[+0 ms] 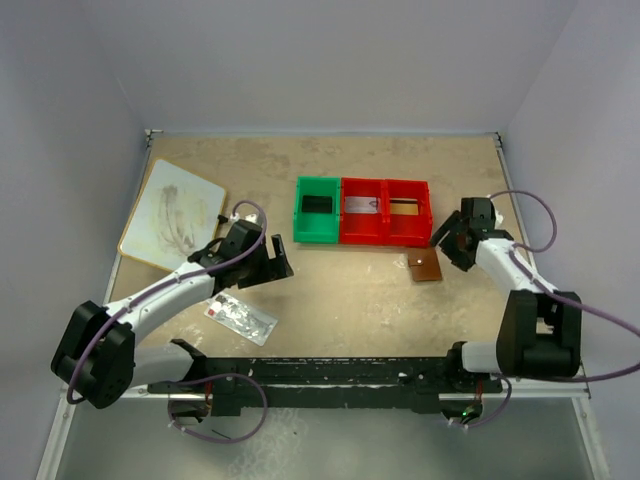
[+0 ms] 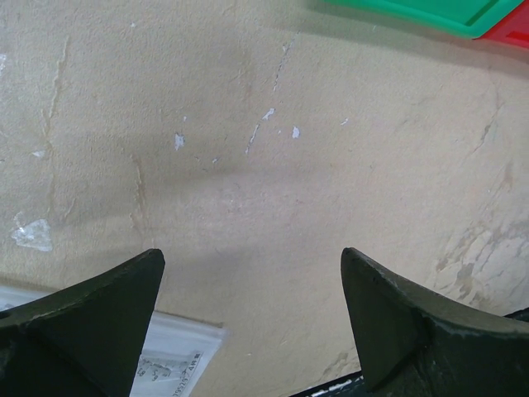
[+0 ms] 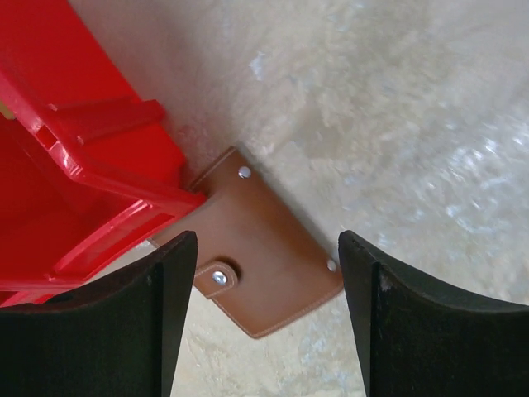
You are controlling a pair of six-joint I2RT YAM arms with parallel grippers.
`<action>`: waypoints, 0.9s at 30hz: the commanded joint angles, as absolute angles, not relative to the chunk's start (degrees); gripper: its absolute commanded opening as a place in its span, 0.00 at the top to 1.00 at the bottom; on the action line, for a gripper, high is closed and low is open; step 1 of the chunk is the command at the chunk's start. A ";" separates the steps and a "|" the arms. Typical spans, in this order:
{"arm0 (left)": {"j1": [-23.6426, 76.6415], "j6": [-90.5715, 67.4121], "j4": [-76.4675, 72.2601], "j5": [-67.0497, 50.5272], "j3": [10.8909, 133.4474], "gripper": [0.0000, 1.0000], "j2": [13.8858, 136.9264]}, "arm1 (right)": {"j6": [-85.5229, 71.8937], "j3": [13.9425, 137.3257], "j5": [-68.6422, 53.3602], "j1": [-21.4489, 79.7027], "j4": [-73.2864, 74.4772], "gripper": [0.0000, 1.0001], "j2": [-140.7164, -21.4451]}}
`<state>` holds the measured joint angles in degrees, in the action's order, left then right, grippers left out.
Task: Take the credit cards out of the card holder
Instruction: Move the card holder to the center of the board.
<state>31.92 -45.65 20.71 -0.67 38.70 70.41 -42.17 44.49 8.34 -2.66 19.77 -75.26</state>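
Top external: on the table (image 1: 350, 300) the task is either nearly done or not begun. Three bins stand in a row. The green bin (image 1: 300, 226) holds a dark object (image 1: 316, 204), the middle red bin (image 1: 362, 233) a silvery-grey card (image 1: 362, 205), and the right red bin (image 1: 409, 238) a tan strip (image 1: 405, 207), likely the second card. Left gripper (image 2: 252, 273) is wide, holding nothing. Right gripper (image 3: 266, 241) is above and to the right of the card holder (image 1: 425, 266), jaws apart, no contact. The holder is snapped shut at 5 o'clock of the right red bin, just beside its corner, contents hidden.

Card holder (image 3: 273, 256) smooth matt brown leather; red bin (image 3: 91, 157) glossy plastic; table (image 3: 413, 124) matt, rough, scuffed.
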 commanded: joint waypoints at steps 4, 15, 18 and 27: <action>32.08 -44.21 21.04 0.70 41.75 0.15 69.41 | -37.69 42.62 2.73 -3.25 10.66 0.34 -82.70; 32.08 -44.62 21.09 0.97 41.22 0.15 69.87 | -47.79 32.25 -0.16 6.38 6.45 0.54 -79.42; 32.08 -44.53 20.84 0.90 41.08 0.15 69.93 | -52.59 30.37 -0.07 13.69 7.11 0.55 -78.08; 32.08 -43.79 20.40 0.07 40.56 0.15 69.19 | -56.85 29.97 -1.03 38.16 5.31 0.52 -73.99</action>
